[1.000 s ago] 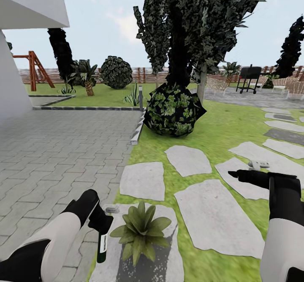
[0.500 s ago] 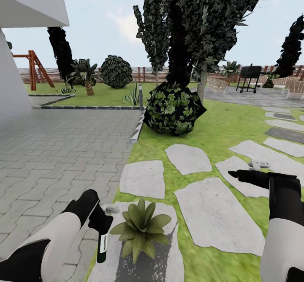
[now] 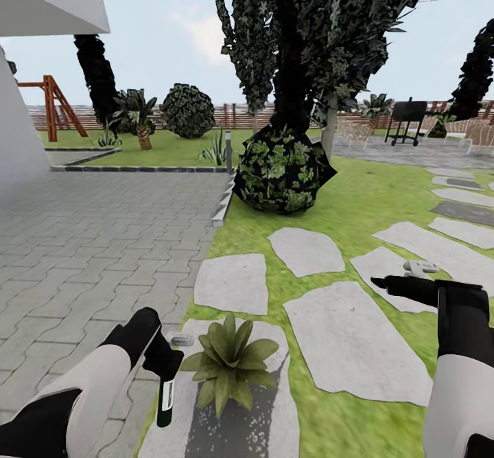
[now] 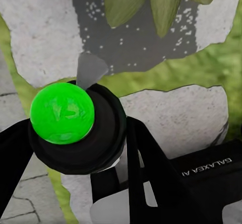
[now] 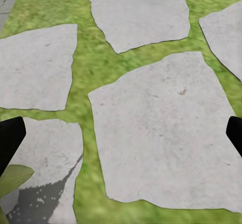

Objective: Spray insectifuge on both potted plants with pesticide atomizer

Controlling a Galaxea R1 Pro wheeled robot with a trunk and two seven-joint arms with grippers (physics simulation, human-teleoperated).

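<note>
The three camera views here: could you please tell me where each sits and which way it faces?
Head view: high on the robot, facing forward and down the garden; both arms show, left gripper holding the pesticide atomizer.
Left wrist view: looks down past the atomizer's green top at a stone slab.
Right wrist view: looks down on slabs.
All three share the potted plant.

Pale stone slabs (image 3: 353, 351) lie in the green lawn (image 3: 357, 204); one slab bears a potted plant (image 3: 228, 362).
</note>
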